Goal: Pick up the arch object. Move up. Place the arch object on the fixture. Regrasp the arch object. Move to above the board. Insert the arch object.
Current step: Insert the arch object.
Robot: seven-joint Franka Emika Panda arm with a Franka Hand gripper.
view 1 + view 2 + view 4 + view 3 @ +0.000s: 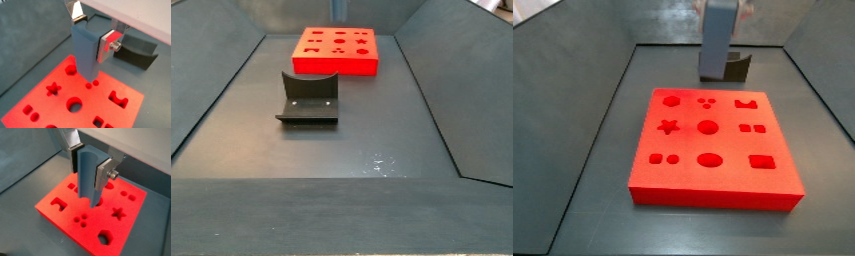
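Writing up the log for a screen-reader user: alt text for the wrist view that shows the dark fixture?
The gripper holds a tall pale blue-grey arch object upright between its flat silver fingers, hanging above the bright red rectangular board with recessed star, circle and arch cutouts. The dark brown-black fixture sits on the grey floor beyond the board.

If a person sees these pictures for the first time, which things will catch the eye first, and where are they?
The board, a bright red slab with shape cutouts, lies on the dark floor and dominates. In both wrist views the gripper hangs above it, holding the arch object, a tall pale blue-grey block, upright between its silver fingers. The fixture, a dark bracket, stands apart from the board.
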